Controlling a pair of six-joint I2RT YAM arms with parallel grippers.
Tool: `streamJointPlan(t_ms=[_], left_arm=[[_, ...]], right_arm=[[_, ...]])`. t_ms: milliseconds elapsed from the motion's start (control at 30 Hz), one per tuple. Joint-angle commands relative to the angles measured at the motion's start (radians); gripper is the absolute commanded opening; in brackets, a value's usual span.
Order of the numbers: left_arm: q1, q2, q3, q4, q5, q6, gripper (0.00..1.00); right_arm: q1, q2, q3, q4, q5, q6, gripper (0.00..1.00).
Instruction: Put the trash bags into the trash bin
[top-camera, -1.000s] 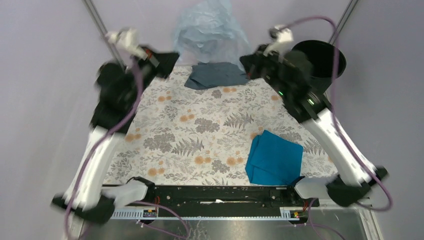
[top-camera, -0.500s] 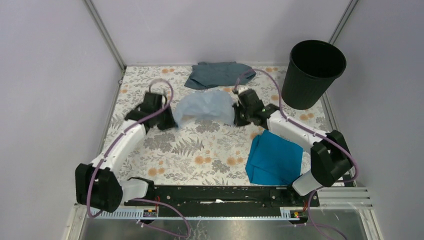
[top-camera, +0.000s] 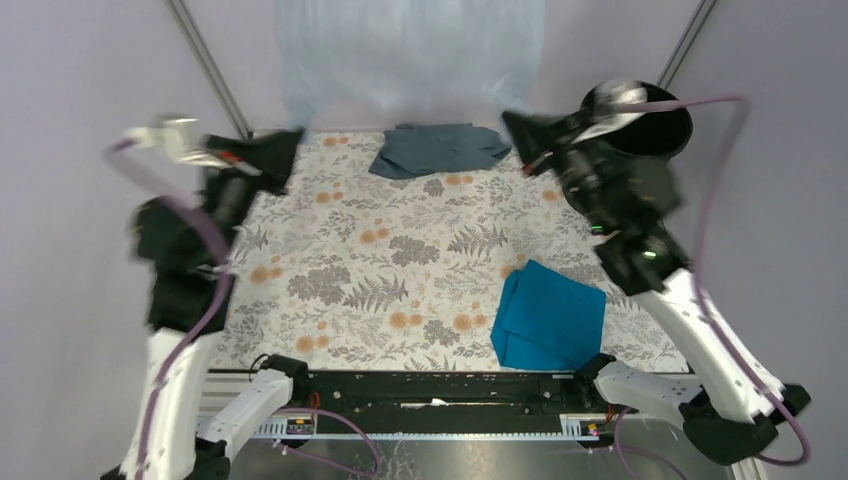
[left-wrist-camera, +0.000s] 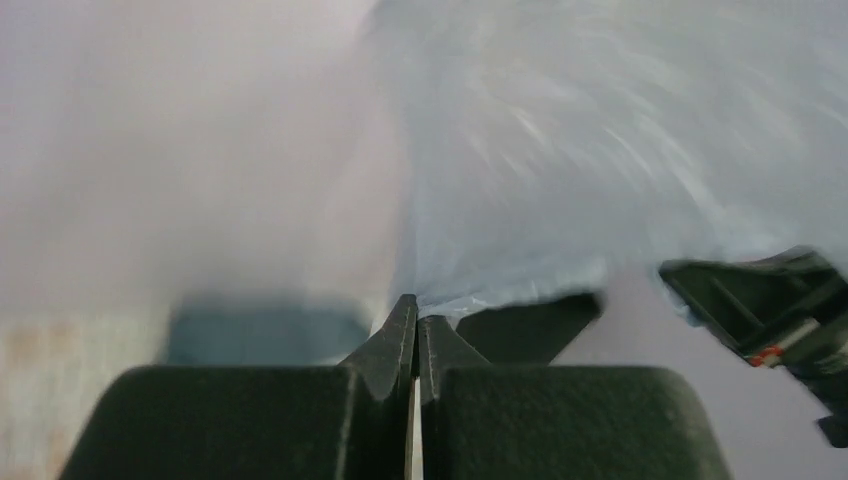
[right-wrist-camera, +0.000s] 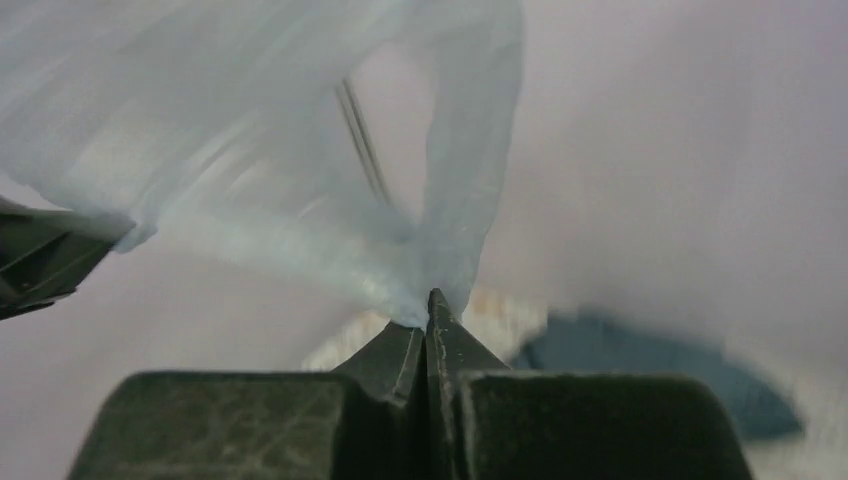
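grip: left fingers (left-wrist-camera: 385, 350) and right fingers (right-wrist-camera: 455, 350) clenching opposite edges of trash bag (top-camera: 410, 50) | bag: hanging spread above desk (top-camera: 400, 260) far edge, left of trash bin (top-camera: 672, 128) | tip: bunching it narrower before lowering in

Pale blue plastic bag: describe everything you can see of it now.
The thin, translucent pale blue plastic film bag hangs stretched wide in the air over the far edge of the floral-patterned table, blurred. The left hand and right hand, both shut, pinch its bottom edge at opposite ends, where the film bunches into folds.
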Motion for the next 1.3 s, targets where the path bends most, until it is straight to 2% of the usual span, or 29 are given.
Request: streamJointPlan(t_ms=[0,100,167,200,300,367,433,500,533,600,700,733,833,867,933,1000,1067,1267], left_arm=[[0.003,0.13,-0.565,-0.266,-0.06,-0.06,0.0],[0.006,0.041,-0.784,-0.191,0.048,-0.135,0.0],[0.005,-0.026,-0.82,-0.128,0.086,-0.17,0.0],[0.005,-0.039,-0.798,-0.112,0.088,-0.172,0.0],[0.005,0.045,-0.557,-0.143,0.13,-0.111,0.0],[0.005,0.133,-0.289,-0.222,0.191,-0.045,0.0],[0.004,0.182,-0.019,-0.27,0.219,-0.012,0.0],[0.005,0.166,0.134,-0.234,0.198,-0.004,0.0],[0.004,0.138,0.147,-0.194,0.168,-0.002,0.0],[0.004,0.063,0.059,-0.113,0.095,0.0,0.0],[0.005,-0.035,-0.214,-0.08,-0.014,-0.07,0.0],[0.005,-0.041,-0.296,-0.11,-0.014,-0.1,0.0],[0.004,-0.031,-0.559,-0.153,0.135,-0.076,0.0],[0.006,-0.037,-0.629,-0.175,0.143,-0.043,0.0],[0.005,-0.087,-0.718,-0.217,0.063,-0.016,0.0],[0.005,-0.154,-0.735,-0.222,0.026,-0.004,0.0],[0.005,-0.172,-0.69,-0.198,0.061,0.006,0.0],[0.005,-0.151,-0.431,-0.21,0.165,0.058,0.0]], right_arm=[[0.001,0.261,-0.476,-0.048,0.033,0.198,0.0],[0.003,0.324,-0.611,-0.004,-0.205,0.269,0.0],[0.003,0.257,-0.643,0.047,-0.19,0.291,0.0],[0.004,0.222,-0.603,0.025,-0.157,0.269,0.0],[0.004,0.216,-0.289,-0.181,-0.102,0.142,0.0],[0.005,0.258,-0.007,-0.364,-0.098,0.05,0.0],[0.006,0.271,0.216,-0.447,-0.102,0.018,0.0],[0.006,0.226,0.293,-0.424,-0.118,0.015,0.0],[0.005,0.182,0.257,-0.379,-0.124,0.019,0.0],[0.005,0.079,0.105,-0.262,-0.113,0.024,0.0],[0.005,-0.035,-0.181,-0.175,-0.003,0.047,0.0],[0.005,-0.034,-0.254,-0.196,0.033,0.059,0.0],[0.006,0.034,-0.435,-0.271,0.045,0.126,0.0],[0.005,0.069,-0.476,-0.275,-0.011,0.142,0.0],[0.005,0.114,-0.52,-0.263,-0.101,0.179,0.0],[0.007,0.119,-0.523,-0.223,-0.143,0.202,0.0],[0.01,0.121,-0.458,-0.234,-0.137,0.168,0.0],[0.023,0.256,-0.028,-0.506,-0.109,0.058,0.0]])
